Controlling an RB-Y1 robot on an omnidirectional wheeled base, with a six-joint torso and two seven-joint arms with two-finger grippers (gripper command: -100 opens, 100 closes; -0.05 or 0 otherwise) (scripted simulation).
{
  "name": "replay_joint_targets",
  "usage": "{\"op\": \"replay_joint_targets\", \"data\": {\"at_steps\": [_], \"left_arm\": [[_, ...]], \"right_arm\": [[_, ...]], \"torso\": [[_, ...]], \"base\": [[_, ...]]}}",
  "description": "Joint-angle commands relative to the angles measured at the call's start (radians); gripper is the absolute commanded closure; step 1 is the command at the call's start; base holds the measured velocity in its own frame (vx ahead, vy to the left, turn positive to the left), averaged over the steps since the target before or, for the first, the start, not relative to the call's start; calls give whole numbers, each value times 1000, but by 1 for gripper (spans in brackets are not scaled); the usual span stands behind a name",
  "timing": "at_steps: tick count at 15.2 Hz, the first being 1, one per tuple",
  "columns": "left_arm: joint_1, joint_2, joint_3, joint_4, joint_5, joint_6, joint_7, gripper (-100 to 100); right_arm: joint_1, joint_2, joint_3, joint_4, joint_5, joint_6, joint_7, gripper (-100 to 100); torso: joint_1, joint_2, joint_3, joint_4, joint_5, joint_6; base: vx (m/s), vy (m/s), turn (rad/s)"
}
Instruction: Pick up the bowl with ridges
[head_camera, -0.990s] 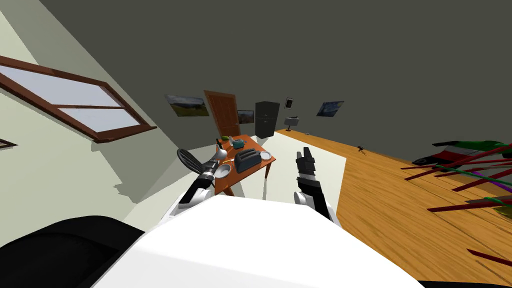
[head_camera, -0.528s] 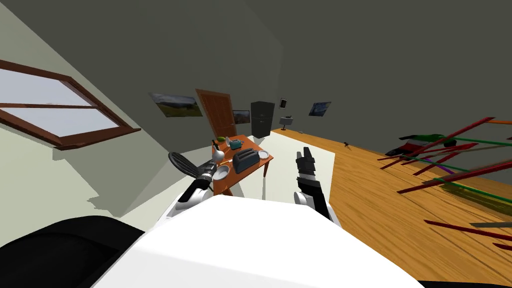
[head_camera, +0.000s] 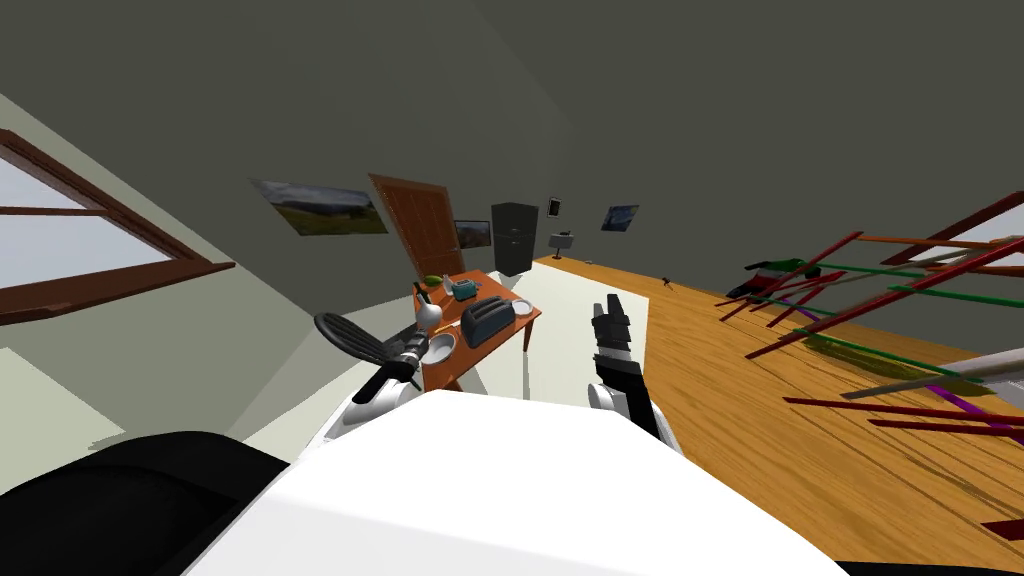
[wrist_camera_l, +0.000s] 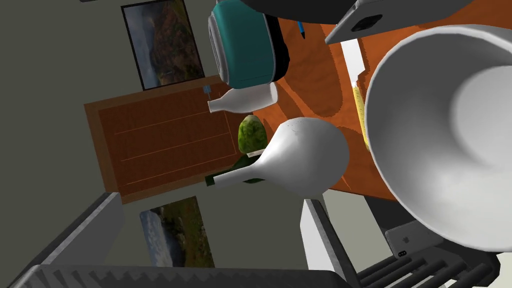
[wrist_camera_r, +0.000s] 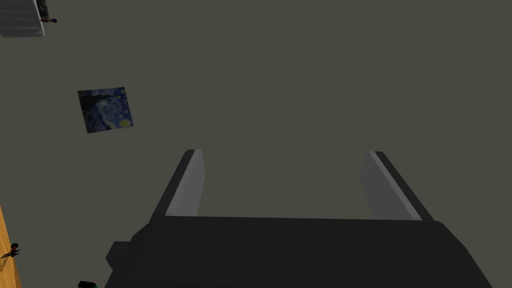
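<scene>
A white bowl (head_camera: 440, 347) sits at the near corner of the orange table (head_camera: 497, 290). Close up in the left wrist view, the bowl (wrist_camera_l: 440, 135) looks smooth inside, and no ridges show on it. My left gripper (head_camera: 420, 338) hangs at the table's near left edge, right by the bowl. It is open (wrist_camera_l: 200, 240) with nothing between its fingers, and the bowl lies off to the side beyond one finger (wrist_camera_l: 325, 235). My right gripper (head_camera: 607, 318) is raised over the floor right of the table and stands open (wrist_camera_r: 282, 185) and empty.
A round white vase (wrist_camera_l: 305, 160), a dark bottle (wrist_camera_l: 235, 176), a white bottle (wrist_camera_l: 245, 98), a teal appliance (wrist_camera_l: 245, 45), a dark toaster (head_camera: 488, 318) and a small white dish (head_camera: 522, 307) crowd the table. A black chair back (head_camera: 350, 338) stands beside my left arm. A phone (wrist_camera_l: 407, 240) lies under the bowl's rim.
The whole head view has swung, so the window and table slide left in it: my own turn. The left gripper stays by the bowl, still open.
</scene>
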Motion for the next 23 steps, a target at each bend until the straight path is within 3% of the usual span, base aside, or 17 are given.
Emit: {"op": "replay_joint_targets", "data": {"at_steps": [1, 7, 14, 20, 23], "left_arm": [[-5, -4, 10, 14, 5, 50, 2, -100], [-6, -9, 34, 42, 23, 145, 9, -100], [-8, -27, 81, 97, 58, 312, 24, -100], [-10, -38, 103, 121, 74, 404, 30, -100], [-12, -50, 122, 144, 89, 477, 37, -100]], "right_arm": [[0, 0, 0, 0, 0, 0, 0, 0], [0, 0, 0, 0, 0, 0, 0, 0], [0, 0, 0, 0, 0, 0, 0, 0], [0, 0, 0, 0, 0, 0, 0, 0], [0, 0, 0, 0, 0, 0, 0, 0]], "torso": [[0, 0, 0, 0, 0, 0], [0, 0, 0, 0, 0, 0], [0, 0, 0, 0, 0, 0], [0, -1, 0, 0, 0, 0], [-1, -2, -1, 0, 0, 0]], "base": [[-34, 53, -184], [-34, 44, -134], [-37, 48, -174], [-34, 42, -146], [-20, 31, -155]]}}
